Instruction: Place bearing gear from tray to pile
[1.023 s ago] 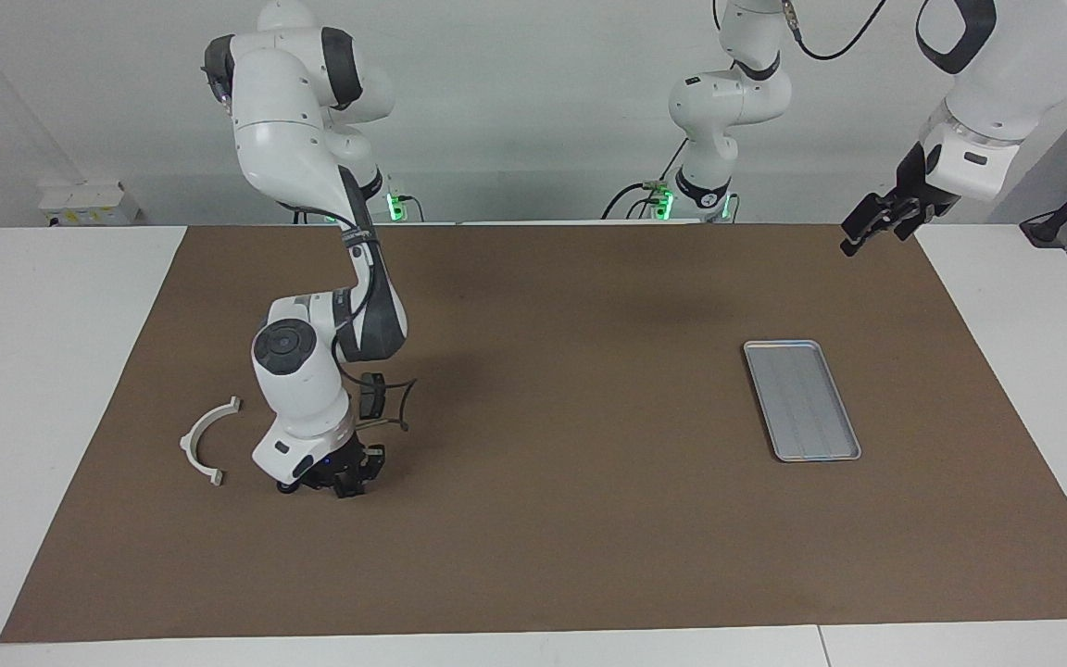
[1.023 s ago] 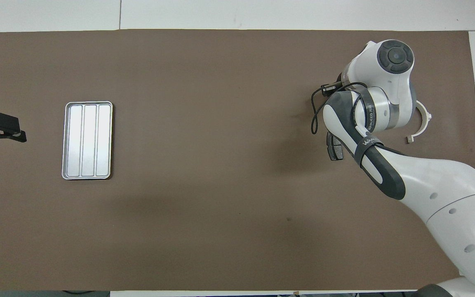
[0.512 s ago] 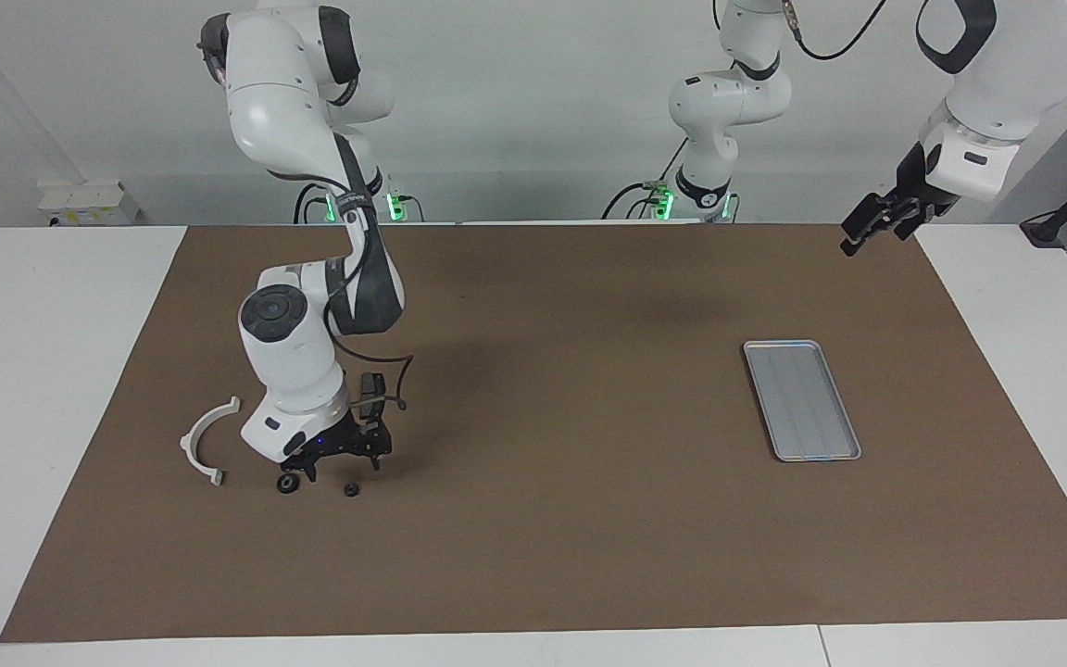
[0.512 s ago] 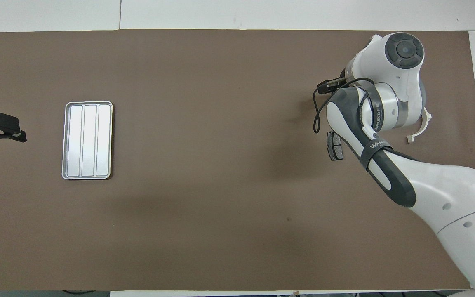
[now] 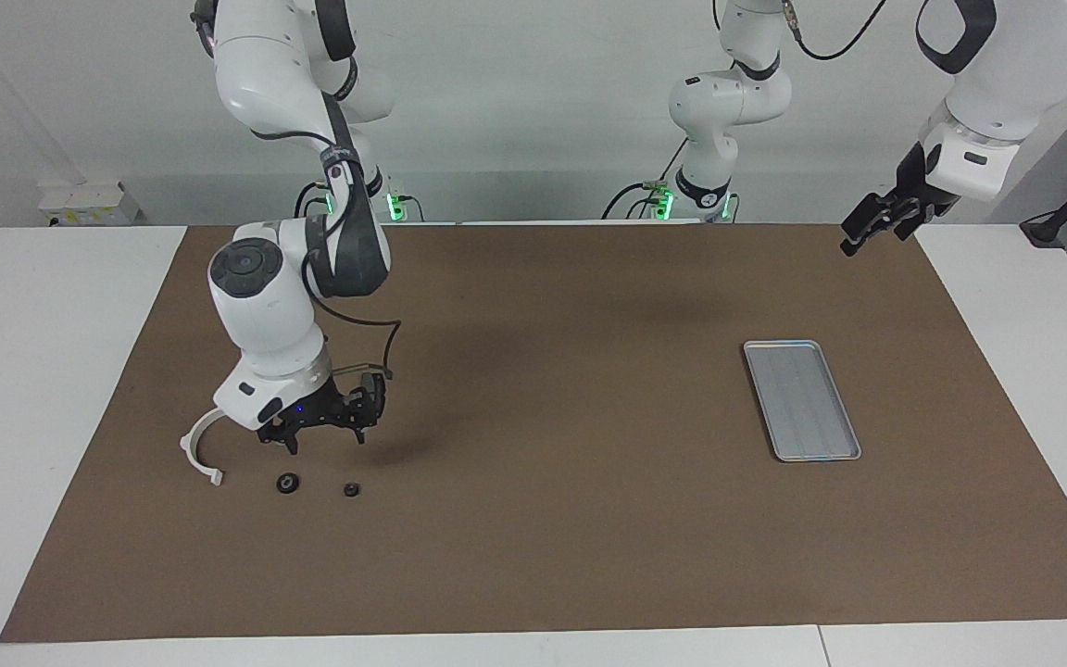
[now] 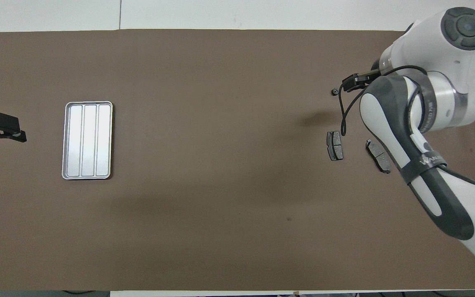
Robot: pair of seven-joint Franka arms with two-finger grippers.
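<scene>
Since the earlier frame the right gripper (image 5: 319,435) had risen off the mat, and its fingers (image 5: 293,443), spread wide and holding nothing, hung in the air over two small dark round parts; one of them, the bearing gear (image 5: 287,483), lay on the mat next to a second, smaller round part (image 5: 351,488), both at the right arm's end of the table and farther from the robots than the white half-ring bracket (image 5: 198,446) just beside them. Outward from there, two dark brake-pad pieces (image 6: 335,145) lay nearer the robots, making up the rest of the pile. Well apart, at the left arm's end, the tray (image 5: 801,399) sat bare on the brown mat (image 5: 552,519). Over the table edge past the tray, the left gripper (image 5: 864,232) waited, raised, jaws apart and empty. By its look the gear would likely be small, hard, stiff and fairly light for its size, prone to roll or skid; a pinch across its outer rim, fingers coming straight down, would seem the safest hold.
</scene>
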